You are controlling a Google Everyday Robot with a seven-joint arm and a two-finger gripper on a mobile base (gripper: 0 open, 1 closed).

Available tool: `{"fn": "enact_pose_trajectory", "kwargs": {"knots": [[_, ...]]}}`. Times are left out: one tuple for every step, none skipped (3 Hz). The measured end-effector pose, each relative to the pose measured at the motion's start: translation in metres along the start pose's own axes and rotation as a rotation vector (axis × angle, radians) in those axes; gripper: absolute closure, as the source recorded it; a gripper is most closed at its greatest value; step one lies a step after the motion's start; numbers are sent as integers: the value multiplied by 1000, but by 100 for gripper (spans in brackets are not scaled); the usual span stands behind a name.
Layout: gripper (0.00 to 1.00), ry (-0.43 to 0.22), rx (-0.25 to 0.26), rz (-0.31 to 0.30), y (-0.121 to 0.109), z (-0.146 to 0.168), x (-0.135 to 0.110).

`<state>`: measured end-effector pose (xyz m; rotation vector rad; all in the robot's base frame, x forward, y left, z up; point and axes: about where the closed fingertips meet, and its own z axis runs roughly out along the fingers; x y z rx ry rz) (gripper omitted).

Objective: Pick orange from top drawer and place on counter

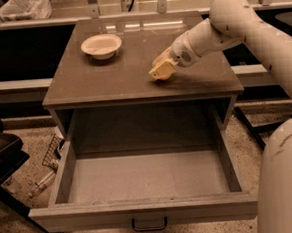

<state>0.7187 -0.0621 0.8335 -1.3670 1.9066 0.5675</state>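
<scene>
Pale yellow gripper [160,70] low at glossy grey-brown counter [108,78], four o'clock from white bowl [101,45]; hold cannot be told. Wide grey top drawer [145,181] open, no small round orange showing inside; likely hidden in gripper for set-down.

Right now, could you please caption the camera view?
Claw above the counter, right of the white bowl, top drawer open.
</scene>
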Motion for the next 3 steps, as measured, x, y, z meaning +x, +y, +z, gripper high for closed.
{"fn": "enact_pose_trajectory", "kwargs": {"knots": [[28, 1, -5, 0, 1, 3, 0], [0, 2, -13, 0, 3, 8, 0], [0, 2, -14, 0, 3, 8, 0]]}}
